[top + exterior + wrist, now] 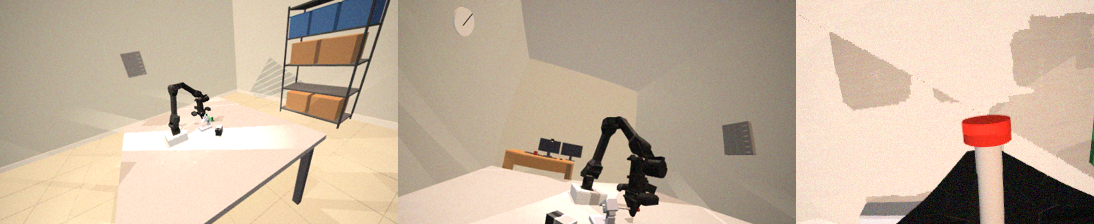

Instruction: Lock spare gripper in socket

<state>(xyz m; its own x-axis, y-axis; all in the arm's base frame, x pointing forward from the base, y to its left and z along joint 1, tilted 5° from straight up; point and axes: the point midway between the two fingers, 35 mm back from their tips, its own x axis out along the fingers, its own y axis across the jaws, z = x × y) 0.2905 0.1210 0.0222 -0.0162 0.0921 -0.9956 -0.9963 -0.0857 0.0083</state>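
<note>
The lock pin (pixel 989 183) (pixel 624 208) is a white rod with a red head (pixel 986 129) (pixel 638 210). In the exterior view it lies level, sticking out of the white mount's socket (pixel 611 205) (pixel 206 121). My gripper (pixel 633 209) (pixel 201 114) comes down from above and is shut on the pin's shaft close to the red head. The spare gripper (pixel 219 130) (pixel 555 217), a small black and white block, stands on the table beside the mount, apart from it. In the wrist view the socket is hidden.
The arm's white base block (pixel 176 138) (pixel 587 196) stands just behind the mount. A small green marker (pixel 209 118) sits by the mount. A shelf rack (pixel 323 61) with boxes stands off the table at the far right.
</note>
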